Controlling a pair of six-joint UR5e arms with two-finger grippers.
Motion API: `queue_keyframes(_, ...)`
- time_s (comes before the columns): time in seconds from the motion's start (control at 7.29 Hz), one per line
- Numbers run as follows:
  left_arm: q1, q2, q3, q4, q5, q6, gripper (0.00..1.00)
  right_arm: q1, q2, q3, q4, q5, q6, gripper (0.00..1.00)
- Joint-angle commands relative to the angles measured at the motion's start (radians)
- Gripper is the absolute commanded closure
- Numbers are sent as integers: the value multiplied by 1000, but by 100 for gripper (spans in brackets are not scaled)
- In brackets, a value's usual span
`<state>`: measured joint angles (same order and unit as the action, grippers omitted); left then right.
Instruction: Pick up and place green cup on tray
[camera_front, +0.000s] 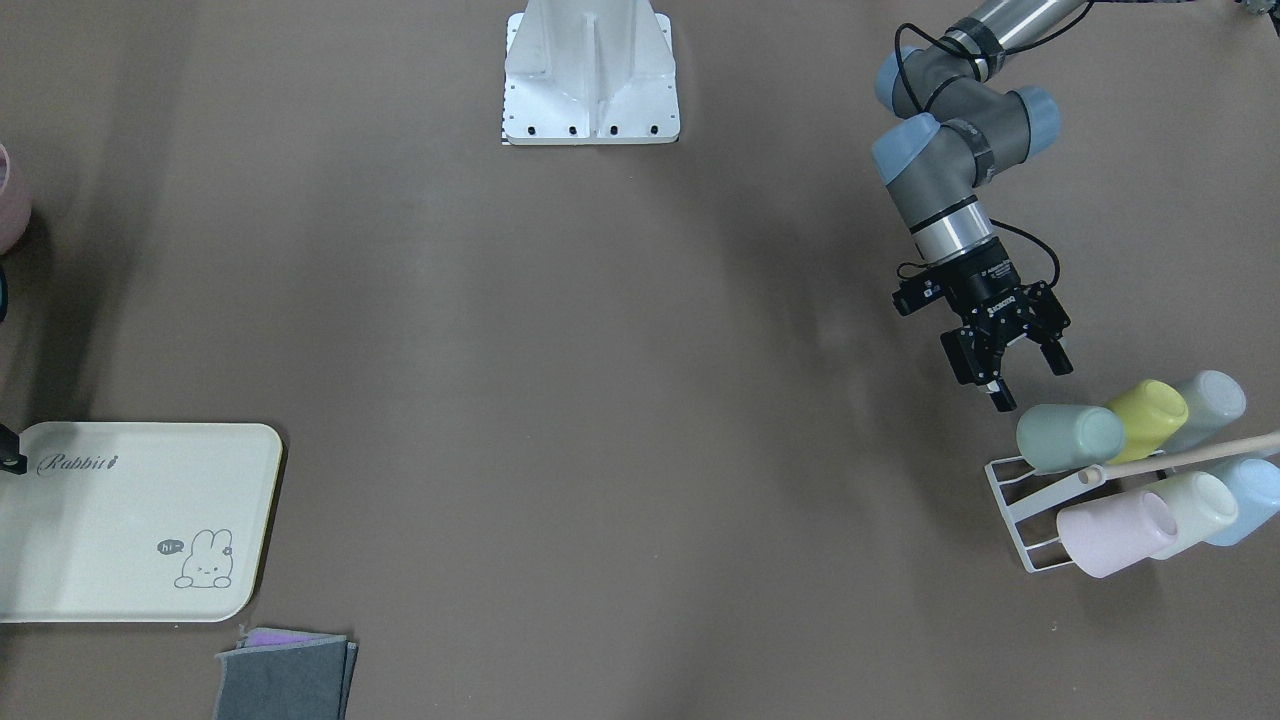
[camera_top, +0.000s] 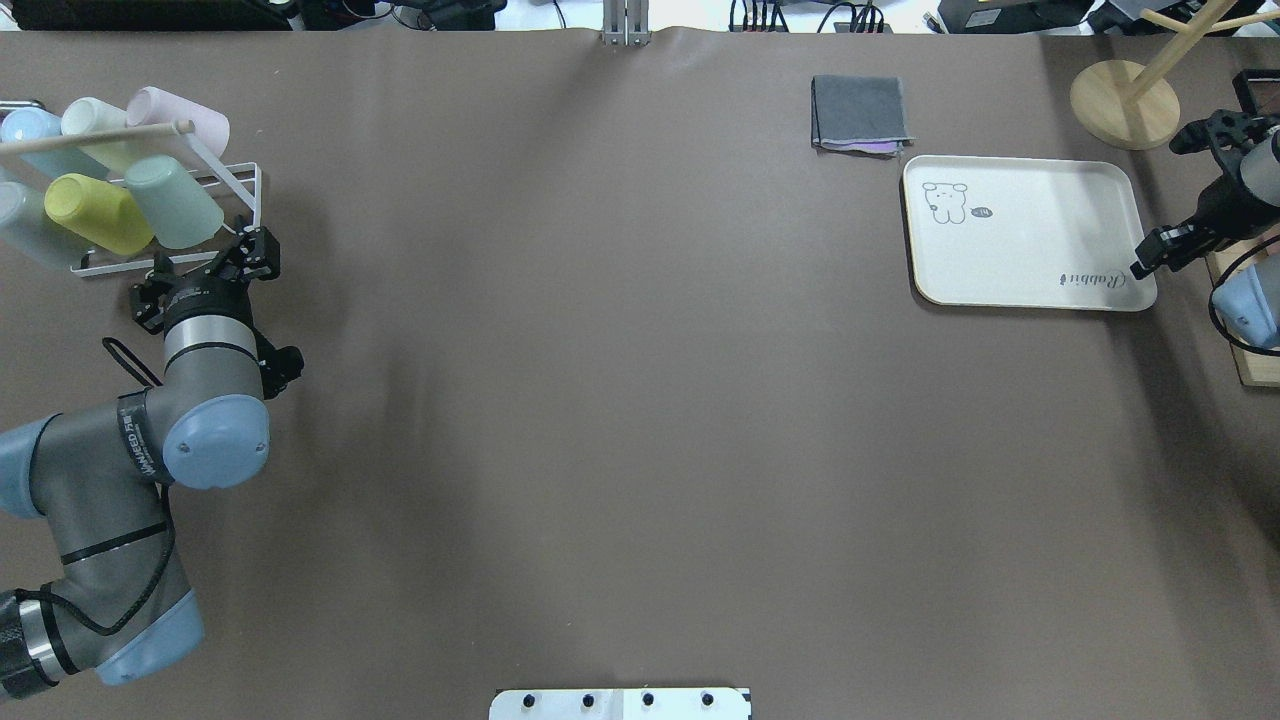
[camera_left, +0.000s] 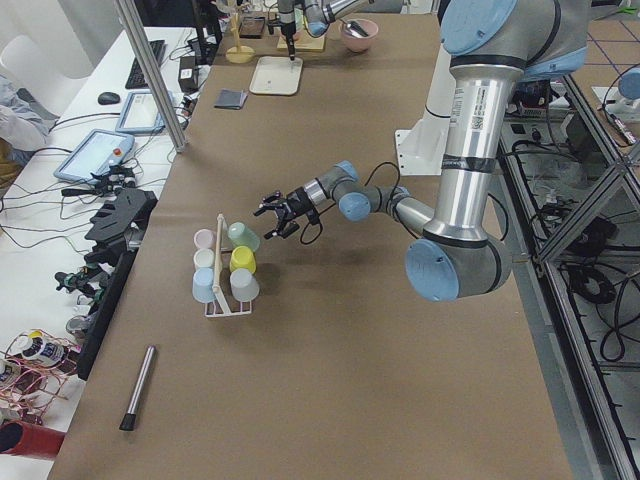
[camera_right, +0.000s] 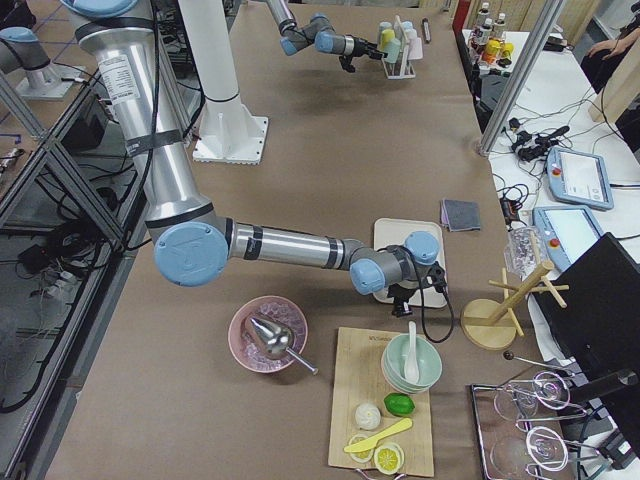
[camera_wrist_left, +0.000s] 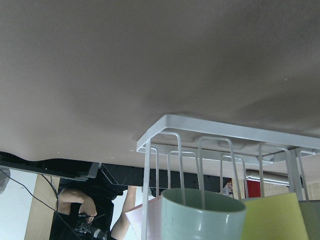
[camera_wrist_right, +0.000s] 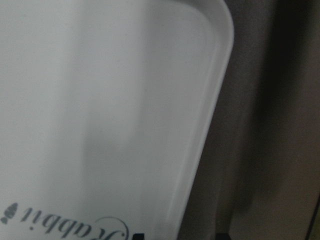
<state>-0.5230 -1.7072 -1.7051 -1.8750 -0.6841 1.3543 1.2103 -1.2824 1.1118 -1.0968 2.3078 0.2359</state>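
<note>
The green cup (camera_front: 1070, 437) is a mint-teal tumbler standing upside down on a white wire rack, its mouth toward the table. It also shows in the overhead view (camera_top: 172, 202) and low in the left wrist view (camera_wrist_left: 202, 215). My left gripper (camera_front: 1030, 382) is open and empty, just short of the cup, also in the overhead view (camera_top: 202, 265). The cream tray (camera_front: 120, 540) with "Rabbit" script lies at the table's other end (camera_top: 1030, 235). My right gripper (camera_top: 1142, 268) hangs over the tray's corner (camera_wrist_right: 100, 100), is half open and holds nothing.
The rack (camera_front: 1010, 500) also holds a yellow-green cup (camera_front: 1150, 415) and pale green, pink and blue cups under a wooden dowel (camera_front: 1180, 455). A folded grey cloth (camera_top: 860, 112) lies by the tray. A wooden stand (camera_top: 1125, 95) is beyond it.
</note>
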Motion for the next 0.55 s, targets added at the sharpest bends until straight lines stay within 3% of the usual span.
queue_keyframes(0.0, -6, 8, 42, -51, -2, 0, 3, 0, 0, -1, 1, -1, -1, 51)
queue_keyframes(0.27, -11, 6, 77, -85, -5, 0, 3, 0, 3, 0, 2, 1, -1, 72)
queue_keyframes(0.41, -14, 1, 85, -90, -5, 21, 3, -3, 3, -3, 2, -1, -1, 72)
